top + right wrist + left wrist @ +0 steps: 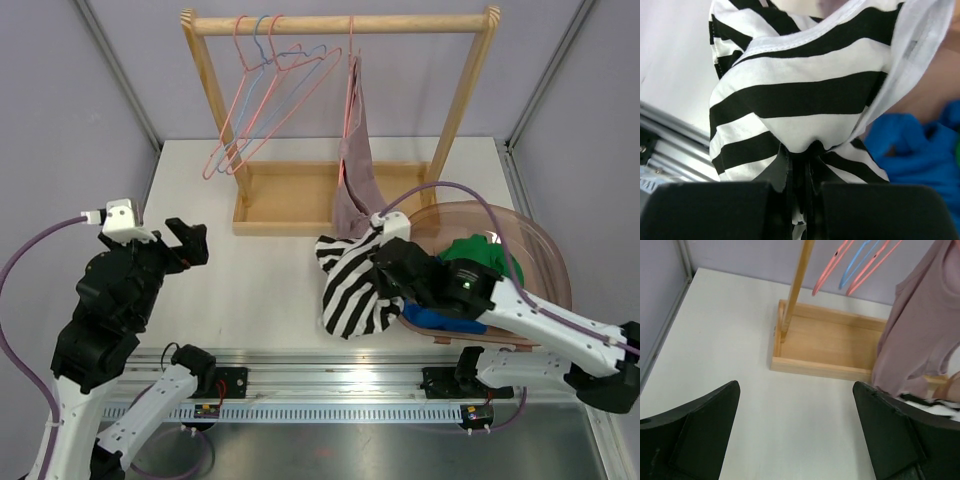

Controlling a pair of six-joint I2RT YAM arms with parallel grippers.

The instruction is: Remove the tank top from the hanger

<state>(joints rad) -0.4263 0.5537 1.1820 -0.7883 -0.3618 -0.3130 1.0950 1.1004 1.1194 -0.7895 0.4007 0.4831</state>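
1. The tank top (352,150) is a soft, mauve, sleeveless piece. It hangs in long limp folds from a thin pink wire hanger (350,45) on the rack's round wooden rail (340,22), and its hem reaches the rack's base.
2. The rack's base is a shallow, pale wooden tray (285,195) with low walls. Several bare wire hangers (262,95), pink and blue, hang tilted at the left of the rail.
3. The right gripper (800,167) has its black jaws pinched tight on a bunched fold of a striped cloth (795,95). This is a smooth knit with broad black and white bands and a stitched hem. It droops in a rounded lump over the table, just below the tank top's hem.
4. The left gripper (795,440) is spread wide with nothing between its matte black, wedge-shaped fingers (695,432). It hovers over the smooth white table (730,340), well left of the rack.
5. A translucent, brownish, oval tub (545,250) sits on the right. It holds a crumpled green cloth (485,258) and a blue cloth (440,320).
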